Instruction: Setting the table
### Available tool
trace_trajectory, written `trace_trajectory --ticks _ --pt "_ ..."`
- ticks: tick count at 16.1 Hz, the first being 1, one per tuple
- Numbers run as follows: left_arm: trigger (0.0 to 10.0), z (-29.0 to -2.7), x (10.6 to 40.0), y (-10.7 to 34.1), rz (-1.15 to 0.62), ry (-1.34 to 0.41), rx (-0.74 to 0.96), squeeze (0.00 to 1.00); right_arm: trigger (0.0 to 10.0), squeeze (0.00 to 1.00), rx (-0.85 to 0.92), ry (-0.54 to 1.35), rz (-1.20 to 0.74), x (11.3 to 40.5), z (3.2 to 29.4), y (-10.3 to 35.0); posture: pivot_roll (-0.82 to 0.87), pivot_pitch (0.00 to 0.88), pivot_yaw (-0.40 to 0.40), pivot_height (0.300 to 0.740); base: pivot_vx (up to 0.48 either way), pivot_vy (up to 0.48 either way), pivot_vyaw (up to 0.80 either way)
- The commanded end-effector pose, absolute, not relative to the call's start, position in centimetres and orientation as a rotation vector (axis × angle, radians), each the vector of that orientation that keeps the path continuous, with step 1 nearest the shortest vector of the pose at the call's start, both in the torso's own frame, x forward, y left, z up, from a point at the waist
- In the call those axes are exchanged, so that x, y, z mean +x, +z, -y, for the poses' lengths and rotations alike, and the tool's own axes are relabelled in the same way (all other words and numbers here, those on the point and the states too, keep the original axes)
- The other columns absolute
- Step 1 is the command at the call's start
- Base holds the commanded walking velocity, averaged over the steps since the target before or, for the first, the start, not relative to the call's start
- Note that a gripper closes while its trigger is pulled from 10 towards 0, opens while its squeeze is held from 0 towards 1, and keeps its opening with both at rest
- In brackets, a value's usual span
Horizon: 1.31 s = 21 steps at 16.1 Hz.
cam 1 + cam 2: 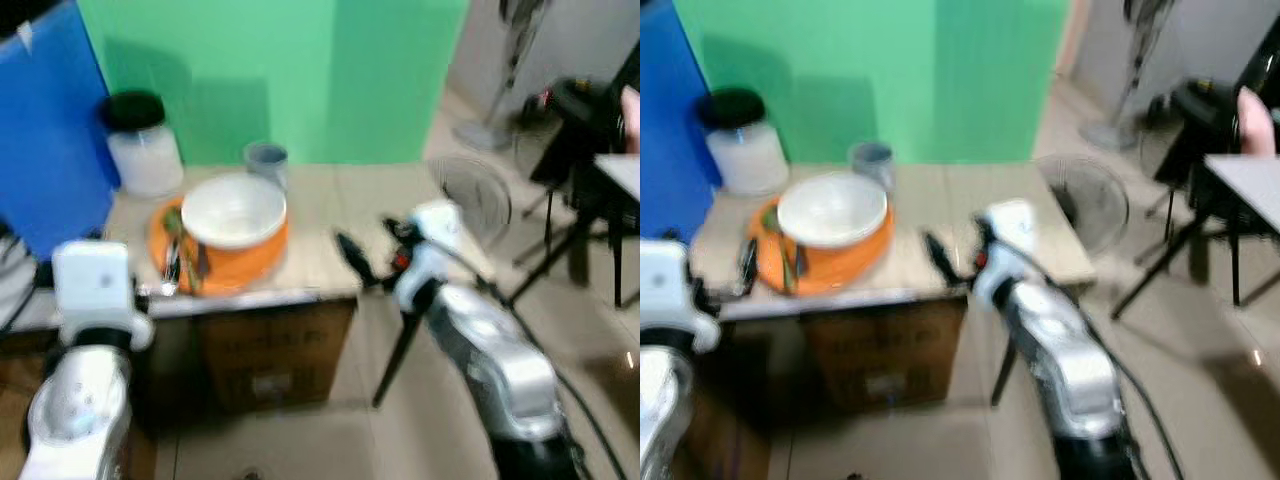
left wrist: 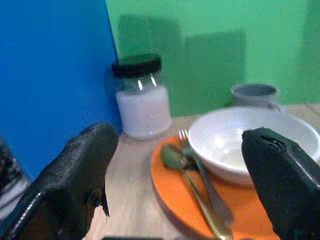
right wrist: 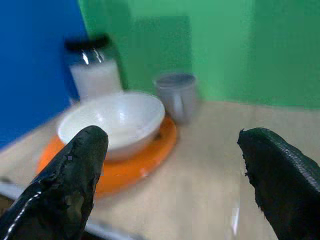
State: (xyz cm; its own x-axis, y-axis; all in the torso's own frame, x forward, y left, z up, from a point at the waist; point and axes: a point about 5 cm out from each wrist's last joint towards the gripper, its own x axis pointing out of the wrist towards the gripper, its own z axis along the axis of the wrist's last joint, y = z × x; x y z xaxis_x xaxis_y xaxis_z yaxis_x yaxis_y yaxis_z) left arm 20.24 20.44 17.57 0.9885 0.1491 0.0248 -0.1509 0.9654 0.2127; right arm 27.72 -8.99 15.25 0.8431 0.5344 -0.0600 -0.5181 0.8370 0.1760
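A white bowl [image 1: 233, 208] sits on an orange plate [image 1: 250, 262] on the light wooden table [image 1: 330, 210]. A fork and a spoon [image 2: 200, 177] lie on the plate's left side, beside the bowl. A grey cup [image 1: 266, 160] stands just behind the plate. My right gripper [image 3: 170, 136] is open and hovers over the table's right front part, pointing at the plate and apart from it. My left gripper [image 2: 177, 137] is open near the table's left front corner, facing the cutlery, with nothing held.
A jar with a black lid [image 1: 143, 145] stands at the back left, against a blue panel [image 1: 50, 130] and a green backdrop [image 1: 270, 70]. A cardboard box [image 1: 270, 350] sits under the table. A floor fan [image 1: 475, 195] and a black stand [image 1: 575, 150] are on the right.
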Motion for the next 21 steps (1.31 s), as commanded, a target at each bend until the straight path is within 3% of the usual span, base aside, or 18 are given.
trace_trajectory --ticks 1,6,9,10,19,20,21 --pt "10.0 -19.9 20.4 17.6 0.012 0.12 0.208 0.0 10.0 0.0 0.139 0.513 -0.106 28.1 10.1 15.4 -0.01 0.0 0.008 0.74 0.405 0.0 0.0" --pt "10.0 -19.6 20.8 17.3 0.003 0.074 0.196 0.0 10.0 0.0 0.127 0.487 -0.166 28.5 10.2 15.3 -0.02 0.0 0.01 0.74 0.406 0.0 0.0" --pt "10.0 -19.0 21.0 17.0 -0.025 -0.007 0.202 0.0 10.0 0.0 0.208 0.633 -0.305 28.9 9.6 15.2 -0.03 0.0 0.007 0.74 0.116 0.0 0.0" --pt "10.0 -18.6 21.0 17.0 -0.029 -0.063 0.214 0.0 10.0 1.0 0.228 0.684 -0.356 28.9 9.3 15.0 -0.03 0.0 0.005 0.74 0.0 0.0 0.0" --pt "10.0 -17.3 20.1 17.3 -0.097 -0.433 0.209 0.0 10.0 1.0 0.445 0.785 -0.612 31.3 5.8 15.9 -0.02 0.0 -0.017 0.74 0.0 0.0 0.0" --pt "10.0 -17.1 19.8 17.1 -0.122 -0.48 0.214 0.0 10.0 0.81 0.42 0.759 -0.644 31.4 5.6 15.4 -0.02 0.0 -0.02 0.74 0.0 0.0 0.0" --pt "10.0 -16.9 19.5 16.9 -0.14 -0.513 0.216 0.0 10.0 0.0 0.412 0.735 -0.673 31.6 5.3 14.9 -0.02 0.0 -0.02 0.74 0.0 0.0 0.0"
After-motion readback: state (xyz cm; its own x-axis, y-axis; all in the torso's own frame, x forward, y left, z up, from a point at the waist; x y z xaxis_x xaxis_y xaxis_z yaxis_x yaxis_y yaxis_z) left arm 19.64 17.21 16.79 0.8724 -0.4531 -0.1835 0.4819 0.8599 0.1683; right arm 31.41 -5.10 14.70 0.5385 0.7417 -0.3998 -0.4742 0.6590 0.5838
